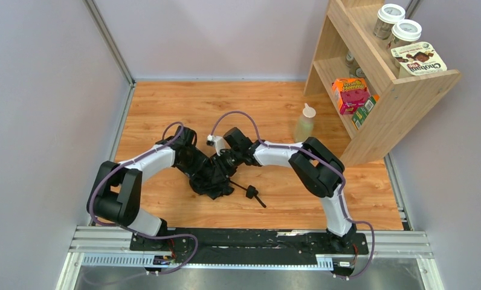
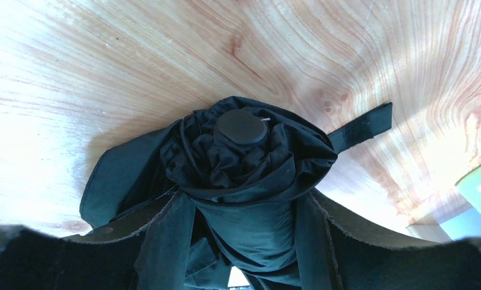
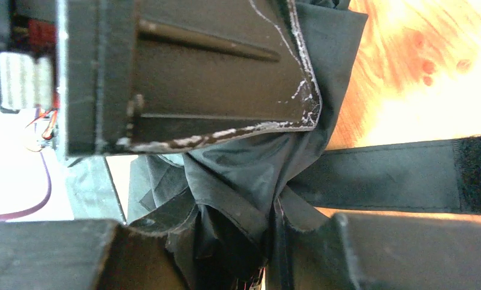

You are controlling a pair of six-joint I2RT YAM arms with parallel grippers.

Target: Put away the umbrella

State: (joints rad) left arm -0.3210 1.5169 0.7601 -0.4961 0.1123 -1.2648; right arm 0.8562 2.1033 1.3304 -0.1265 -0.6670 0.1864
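Umbrella [image 1: 213, 178] sits mid-frame on the table [image 1: 347, 193], canopy bunched and shaft out. My left gripper [image 2: 244, 241] straddles the bundle, jaws spread; my right gripper [image 3: 250, 181] pinches canopy fabric. Closure strap [image 3: 395, 175] hangs loose, so wrapping and stowing remain.

Top view looks steeply down from behind the arm bases over the whole bench [image 1: 165, 109]. Both wrist views sit very close, sharing the bundled umbrella [image 1: 213, 176] mid-bench.

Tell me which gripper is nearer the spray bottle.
Right. The right gripper sits at the umbrella, down-left of the spray bottle; the left gripper is farther left.
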